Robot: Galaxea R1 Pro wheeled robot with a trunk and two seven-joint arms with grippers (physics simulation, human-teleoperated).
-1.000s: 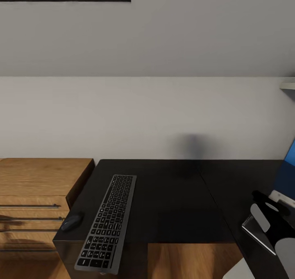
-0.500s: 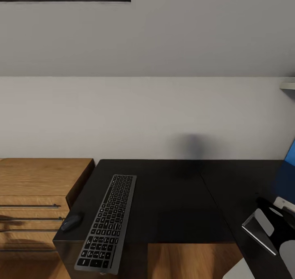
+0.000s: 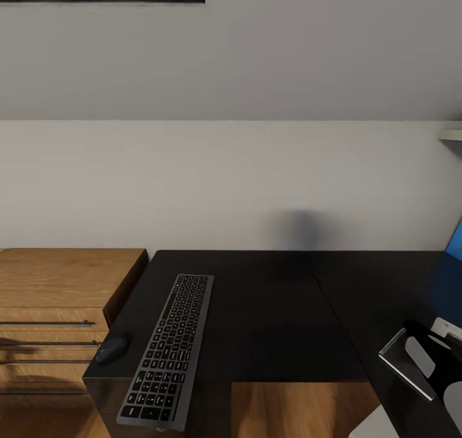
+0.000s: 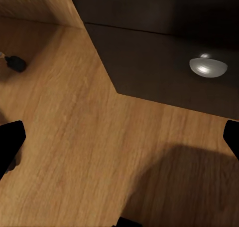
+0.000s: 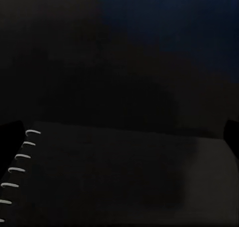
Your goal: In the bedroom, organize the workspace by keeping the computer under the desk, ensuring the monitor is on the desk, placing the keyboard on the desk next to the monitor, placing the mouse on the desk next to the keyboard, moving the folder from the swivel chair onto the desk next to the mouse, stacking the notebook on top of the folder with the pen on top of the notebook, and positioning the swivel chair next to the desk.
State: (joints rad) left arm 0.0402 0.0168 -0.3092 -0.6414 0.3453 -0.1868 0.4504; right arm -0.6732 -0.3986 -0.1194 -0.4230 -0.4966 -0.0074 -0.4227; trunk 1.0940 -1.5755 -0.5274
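Observation:
The keyboard (image 3: pixel 168 348) lies lengthwise on the left end of the black desk (image 3: pixel 269 309), with the mouse (image 3: pixel 113 347) just left of it near the desk's edge. On the desk's right wing lies the grey spiral-bound notebook (image 3: pixel 399 363) (image 5: pixel 124 177). My right gripper (image 3: pixel 428 349) (image 5: pixel 119 137) hovers open over it, holding nothing. My left gripper (image 4: pixel 119 137) is open, low over the wooden floor (image 4: pixel 74 137) beside a desk drawer. A dark blue patch (image 5: pixel 189 32) lies beyond the notebook; I cannot tell whether it is the folder. The computer, pen and swivel chair are out of view.
A wooden dresser (image 3: pixel 58 309) stands against the desk's left end. A bright blue panel (image 3: pixel 455 239) shows at the right edge, above the desk. The drawer front carries a round silver knob (image 4: pixel 208 66). A plain wall backs the desk.
My right gripper has drawn back toward the lower right of the head view. The notebook, keyboard and mouse have stayed put.

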